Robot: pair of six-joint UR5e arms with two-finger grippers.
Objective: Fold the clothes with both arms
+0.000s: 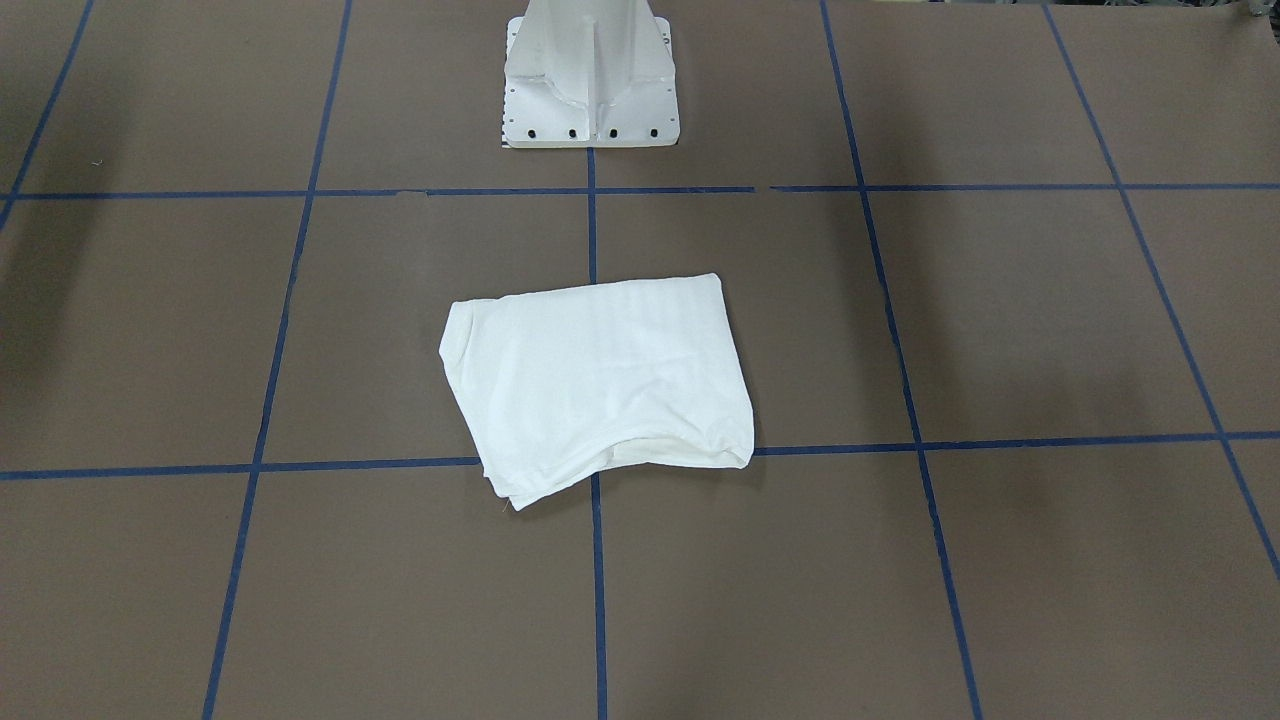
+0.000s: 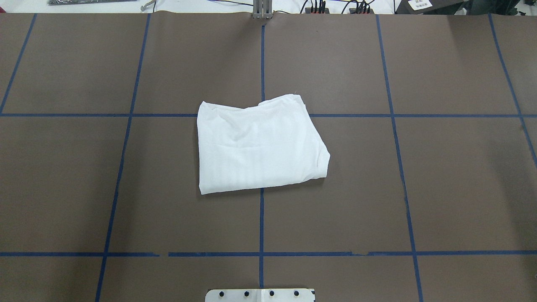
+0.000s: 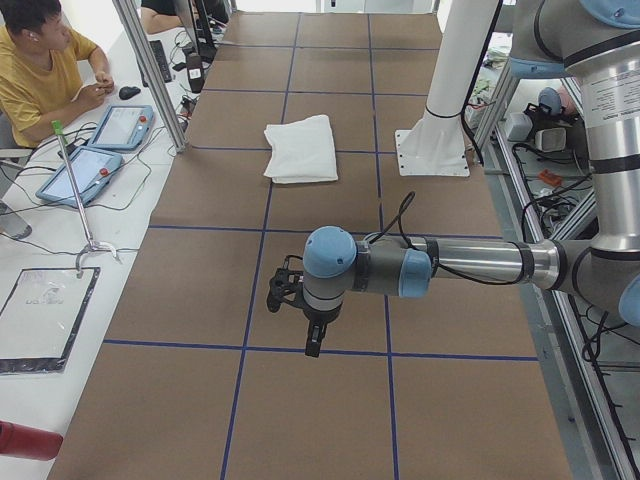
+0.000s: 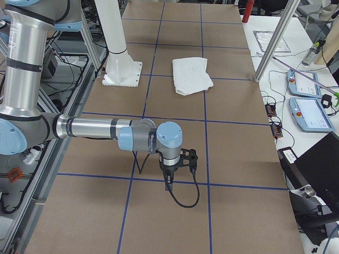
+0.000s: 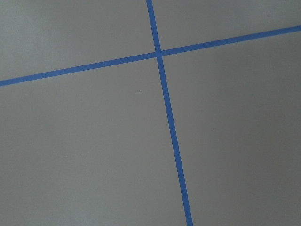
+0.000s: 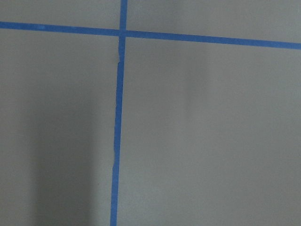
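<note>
Overhead exterior, folded white T-shirt [image 2: 260,147] at surface [image 2: 440,188] centre, left hand [image 3: 300,315] and right hand [image 4: 177,165] well apart from it, their opening cannot be told.

No text can be read. Small print on the left arm [image 3: 470,262] and on a white label [image 2: 419,4] beyond the table is too small to be deciphered.

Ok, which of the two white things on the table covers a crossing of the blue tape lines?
The folded T-shirt: it lies over a crossing in the middle. The pedestal base stands at the robot's side, off any visible crossing.
</note>
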